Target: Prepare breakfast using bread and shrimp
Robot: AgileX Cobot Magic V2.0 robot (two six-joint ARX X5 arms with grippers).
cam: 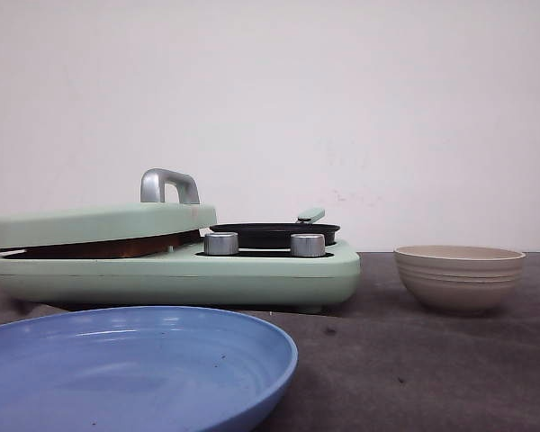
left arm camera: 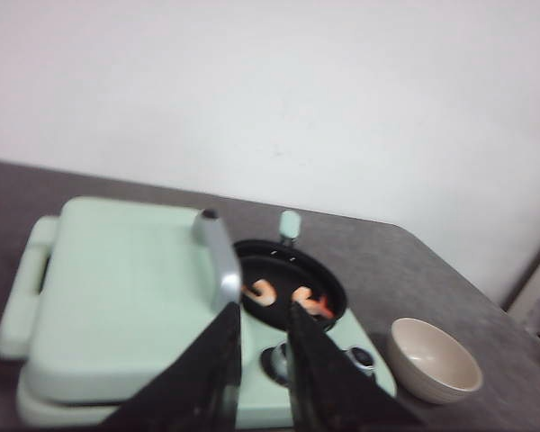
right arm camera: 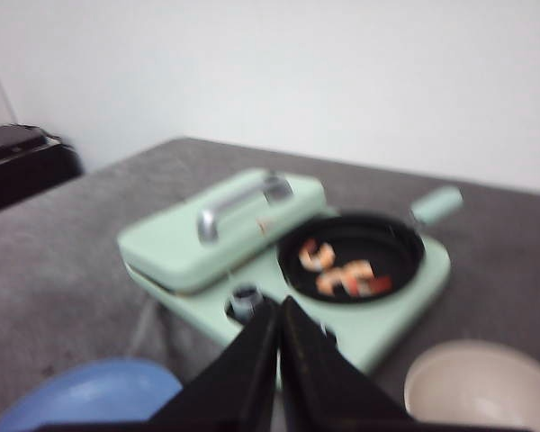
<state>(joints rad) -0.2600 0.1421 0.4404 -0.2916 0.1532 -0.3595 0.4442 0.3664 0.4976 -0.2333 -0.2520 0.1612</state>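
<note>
On the desk [cam: 450,378] in the front view, a brown edge, probably the bread [cam: 117,247], shows under the press lid [cam: 103,222] at 9 o'clock; a blue plate [cam: 135,360] and a beige bowl [cam: 459,277] sit empty. In the left wrist view, the left pincer [left arm camera: 261,328] hangs slightly parted, holding nothing, short of the pan [left arm camera: 292,288] with shrimp [left arm camera: 288,297], slippery I'd guess. In the right wrist view, the right pincer [right arm camera: 279,315] is clenched empty; the bread likely handles soft and light, best taken by its crusts.

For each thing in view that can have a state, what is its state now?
Press lid: lowered, slightly ajar.
Pan: on the cooker, holding shrimp.
Beige bowl: upright, empty.
Blue plate: empty.
Left gripper: slightly open, holding nothing.
Right gripper: shut, empty.
</note>
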